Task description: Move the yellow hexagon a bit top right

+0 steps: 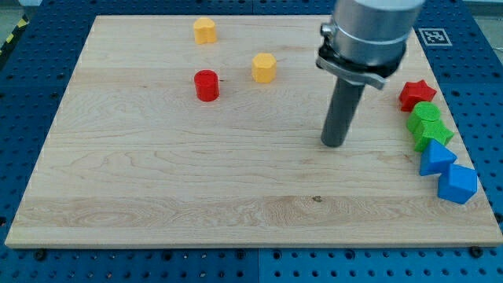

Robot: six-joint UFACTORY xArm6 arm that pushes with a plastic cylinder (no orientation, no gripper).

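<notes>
My tip (334,145) sits well right of the yellow hexagon (264,67), touching nothing. Probably light, hard, slidey; I'd push its lower-left face.

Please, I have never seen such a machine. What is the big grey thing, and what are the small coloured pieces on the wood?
The grey cylinder is a robot arm ending in a dark rod; my tip slides on the wooden board and pushes blocks. It holds nothing. One camera looks down at the board. Toward the view's top left lie a yellow hexagon, another yellow block and a red cylinder. At the right edge sit a red star, two green blocks and two blue blocks. My tip touches none.
</notes>
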